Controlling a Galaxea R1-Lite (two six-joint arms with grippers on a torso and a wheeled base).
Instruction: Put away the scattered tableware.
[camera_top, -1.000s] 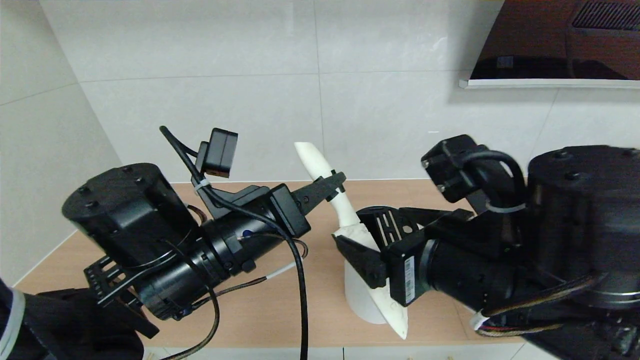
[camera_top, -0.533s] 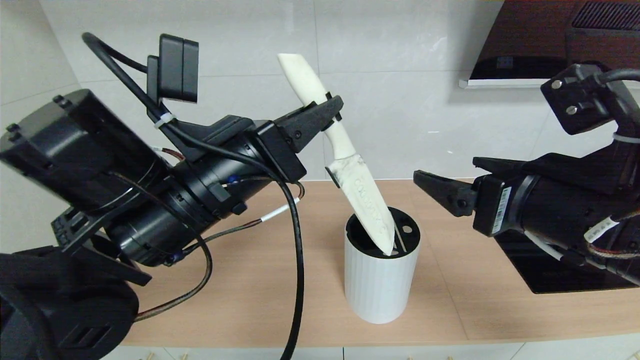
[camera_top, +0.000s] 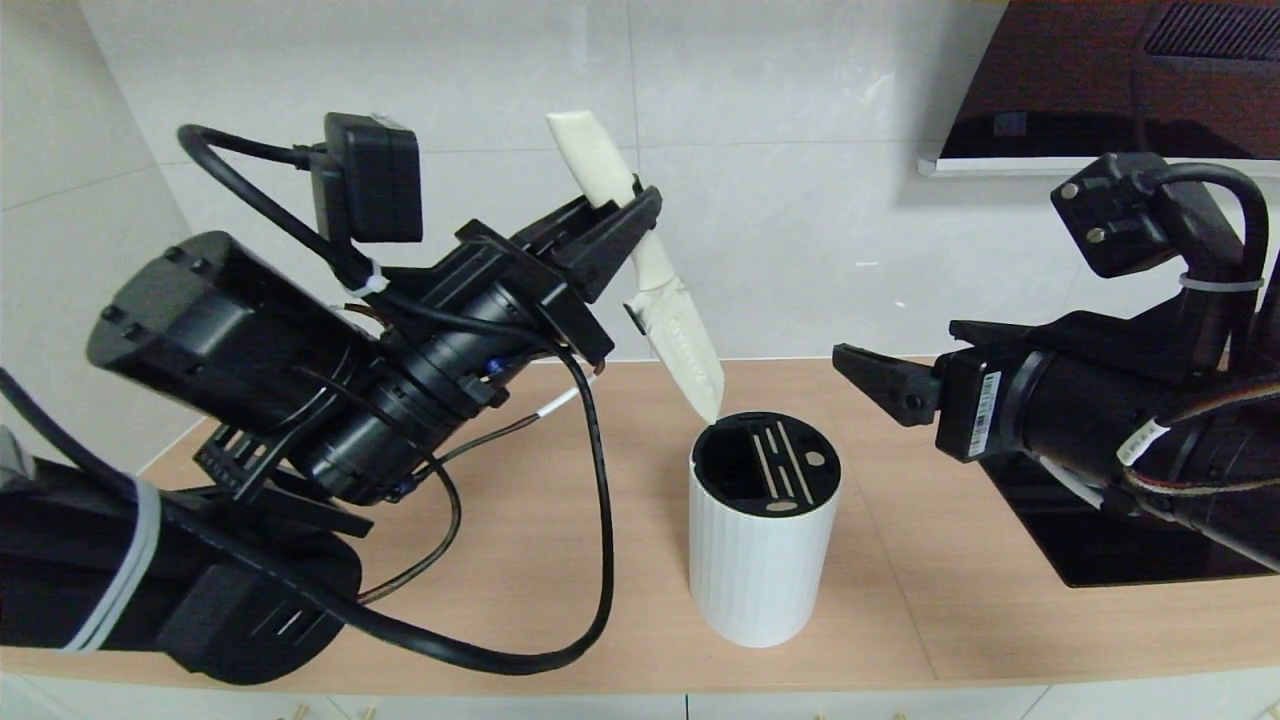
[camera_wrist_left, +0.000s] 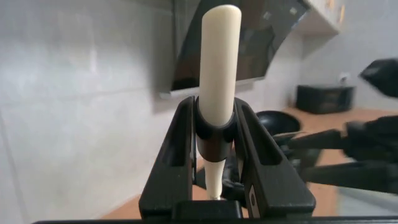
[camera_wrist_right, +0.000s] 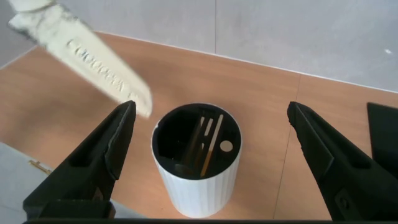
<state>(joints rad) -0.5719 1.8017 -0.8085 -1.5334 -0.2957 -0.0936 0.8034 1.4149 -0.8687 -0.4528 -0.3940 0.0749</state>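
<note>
Head view, item: white knife (camera_top: 680, 345), handle clamped in my left end effector (camera_top: 640, 215), tip just above the rim of the white holder (camera_top: 762, 560). My right end effector (camera_wrist_right: 211, 106): spread wide, empty, beside the holder. Risk: tilted blade misses its slot, jams, topples the holder on the surface (camera_top: 900, 600).

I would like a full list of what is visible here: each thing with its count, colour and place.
knife: one, cream-white, held by the handle, blade pointing down, tip just above the holder's rim
holder: one, white ribbed cylinder with a black slotted top, standing on the counter
counter: one, light wood, along the wall
cooktop: one, black, set in the counter on the robot's right
range hood: one, dark, high on the right
wall: white tiles, behind the counter
left gripper: black, shut on the knife
right gripper: black, open, to the right of the holder
</note>
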